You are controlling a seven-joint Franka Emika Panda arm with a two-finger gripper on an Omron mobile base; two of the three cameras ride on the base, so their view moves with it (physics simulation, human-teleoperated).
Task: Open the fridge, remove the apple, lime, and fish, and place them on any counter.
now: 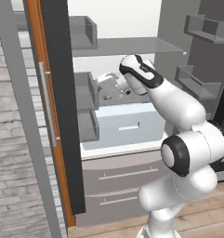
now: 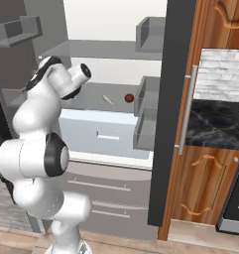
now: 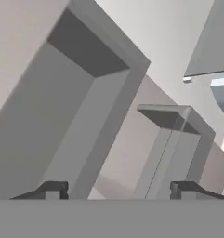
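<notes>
The fridge (image 1: 132,46) stands open, with its white interior and grey shelves (image 2: 106,49) facing me. On the middle shelf lie the slender pale fish (image 2: 107,99) and, just right of it, the dark red apple (image 2: 129,98). The lime is hidden. My arm reaches into the fridge at middle-shelf height, and my gripper (image 1: 104,82) points toward the left door's bins (image 1: 85,88). In the hand view the gripper (image 3: 118,190) is open, its fingertips (image 3: 53,189) wide apart with nothing between them. Grey door bins (image 3: 174,139) lie ahead of it. The black marble counter (image 2: 215,124) is right of the fridge.
The left door (image 1: 62,116) stands open close to the arm, its bar handle (image 1: 47,102) outward. The right door (image 2: 173,114) with bins (image 2: 146,104) is open beside the wooden cabinets (image 2: 205,183). A pale blue crisper drawer (image 1: 127,123) sits under the middle shelf, above two grey lower drawers (image 2: 96,193).
</notes>
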